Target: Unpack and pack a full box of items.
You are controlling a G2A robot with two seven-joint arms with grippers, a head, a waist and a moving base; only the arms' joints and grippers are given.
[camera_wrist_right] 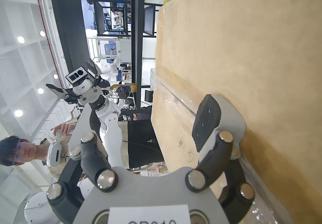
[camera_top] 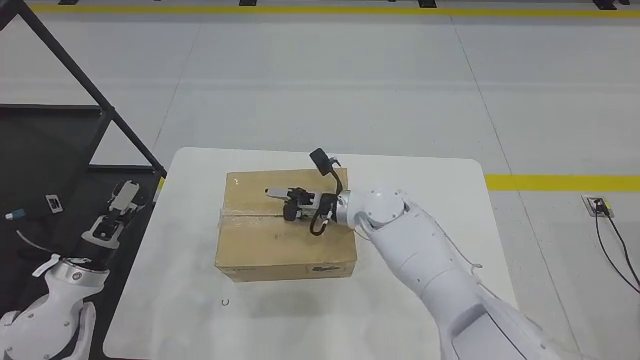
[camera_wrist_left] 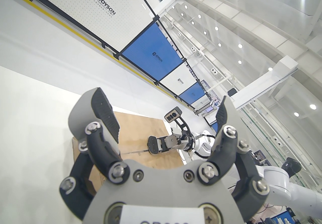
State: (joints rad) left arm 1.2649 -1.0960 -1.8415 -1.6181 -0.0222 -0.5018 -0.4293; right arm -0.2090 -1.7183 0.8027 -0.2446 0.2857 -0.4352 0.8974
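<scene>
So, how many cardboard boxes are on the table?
1. The cardboard box stands on the white table, flaps taped shut, with the right pincer open at its top seam. Its contents are hidden.

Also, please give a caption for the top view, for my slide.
Right gripper, open, over the top of a closed, taped cardboard box on a white table.

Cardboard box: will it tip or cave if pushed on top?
Cardboard box is low and wide, flat on the table: probably slides rather than tips. Clear tape seals the flaps, so the top likely flexes little. Weight unclear.
</scene>
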